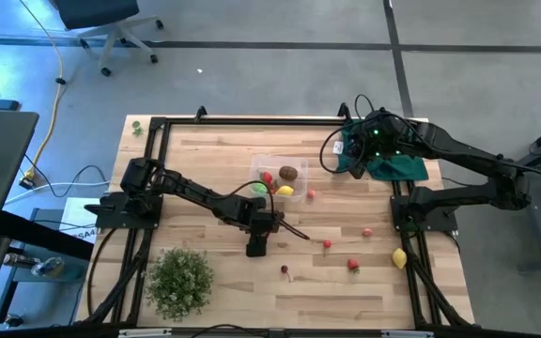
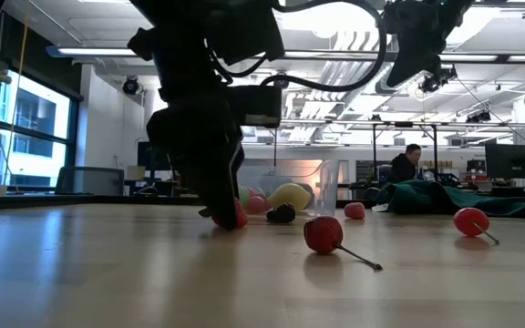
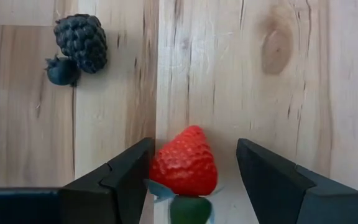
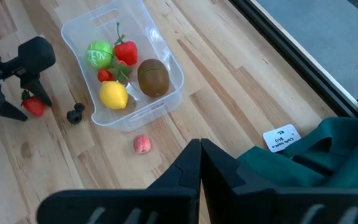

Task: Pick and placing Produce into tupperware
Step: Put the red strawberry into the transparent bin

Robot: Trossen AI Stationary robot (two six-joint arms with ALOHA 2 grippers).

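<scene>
The clear tupperware (image 1: pixel 272 165) (image 4: pixel 160 102) stands mid-table and holds a green ball (image 4: pixel 98 53), a strawberry, a lemon (image 4: pixel 113 94), a kiwi (image 4: pixel 153 76) and a tiny red fruit. My left gripper (image 1: pixel 256 246) (image 3: pixel 194 146) is open, pointing down at the table near of the tub, with a red strawberry (image 3: pixel 184 163) (image 2: pixel 237 217) lying between its fingers. A blackberry (image 3: pixel 82 38) and a small dark berry lie just beyond. My right gripper (image 4: pixel 201 155) is shut, hovering by the green cloth at the far right. My left gripper comes from above, pointing down, its open fingers on either side of the strawberry lying on the table. One finger (image 3: pixel 132 171) stands right at the strawberry's side (image 3: pixel 159 167); I cannot tell whether it touches. The other finger (image 3: pixel 260 168) stands apart.
Loose fruits lie on the wood: a pink one (image 4: pixel 142 144), a stemmed cherry (image 2: pixel 324 234), small red ones (image 1: pixel 367 232) (image 1: pixel 353 266) (image 1: pixel 327 244), a lemon (image 1: pixel 399 258). A bushy plant (image 1: pixel 178 280) stands near left. The dark green cloth (image 1: pixel 397 167) lies far right. A person sits in the room beyond.
</scene>
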